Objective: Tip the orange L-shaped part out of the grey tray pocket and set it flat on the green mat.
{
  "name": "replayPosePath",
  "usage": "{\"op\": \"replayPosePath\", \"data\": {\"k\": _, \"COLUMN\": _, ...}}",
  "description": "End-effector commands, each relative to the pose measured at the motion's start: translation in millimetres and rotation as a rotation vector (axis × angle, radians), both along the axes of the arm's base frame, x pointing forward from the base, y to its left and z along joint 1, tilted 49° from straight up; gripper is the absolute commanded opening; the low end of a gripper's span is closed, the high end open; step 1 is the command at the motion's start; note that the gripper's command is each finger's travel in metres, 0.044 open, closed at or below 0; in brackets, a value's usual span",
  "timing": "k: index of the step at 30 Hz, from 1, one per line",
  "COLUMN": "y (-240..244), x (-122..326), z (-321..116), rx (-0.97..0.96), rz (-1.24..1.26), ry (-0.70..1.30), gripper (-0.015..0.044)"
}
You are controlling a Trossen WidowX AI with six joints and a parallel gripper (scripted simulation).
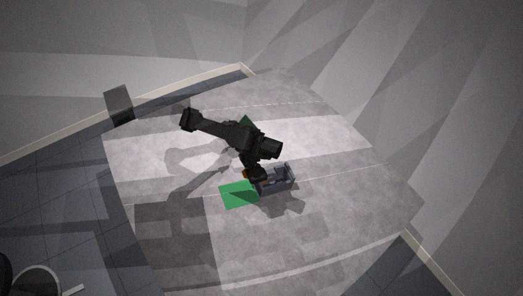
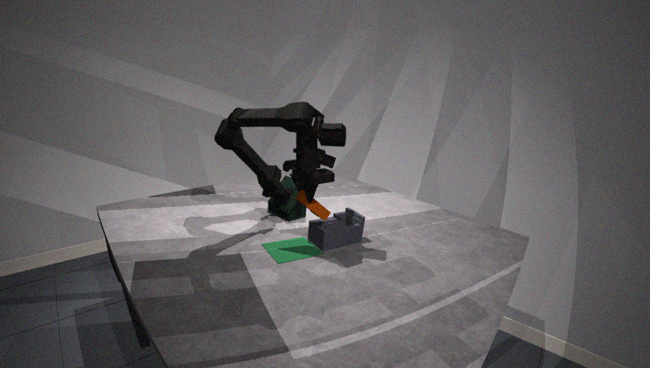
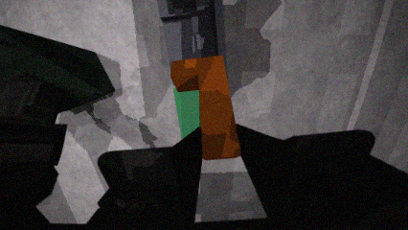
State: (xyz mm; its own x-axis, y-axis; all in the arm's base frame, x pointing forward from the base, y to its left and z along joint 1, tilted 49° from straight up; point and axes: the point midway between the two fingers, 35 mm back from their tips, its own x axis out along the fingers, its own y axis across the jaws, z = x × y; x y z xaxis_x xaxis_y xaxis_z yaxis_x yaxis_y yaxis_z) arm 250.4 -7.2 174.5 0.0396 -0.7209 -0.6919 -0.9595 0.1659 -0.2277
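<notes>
My gripper (image 2: 309, 198) (image 3: 217, 129) (image 1: 253, 175) is shut on one end of the orange L-shaped part (image 2: 315, 208) (image 3: 215, 105) (image 1: 243, 172). The part hangs tilted in the air, its free L-shaped end pointing down toward the grey tray (image 2: 335, 233) (image 1: 279, 181) (image 3: 192, 24), clear of the pocket. In the wrist view the L end is at the top, over the tray's near edge. The green mat (image 2: 284, 249) (image 1: 236, 194) (image 3: 188, 112) lies flat on the table just left of the tray, partly in the arm's shadow. In the top view the arm hides most of the part.
The arm's dark green base (image 2: 287, 205) (image 1: 248, 121) stands behind the mat and tray. A dark box (image 1: 118, 104) stands on the floor by the far wall. The table's edge (image 2: 109, 237) runs at the left.
</notes>
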Motion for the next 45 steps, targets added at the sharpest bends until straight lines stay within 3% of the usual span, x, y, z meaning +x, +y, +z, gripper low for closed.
{"op": "replayPosePath", "data": {"k": 1, "y": -10, "x": -8, "z": 9, "rx": -0.002, "rz": 0.015, "ry": 0.001, "gripper": 0.0}}
{"op": "replayPosePath", "data": {"k": 45, "y": -21, "x": -16, "z": 21, "rx": 0.006, "rz": 0.03, "ry": -0.013, "gripper": 0.0}}
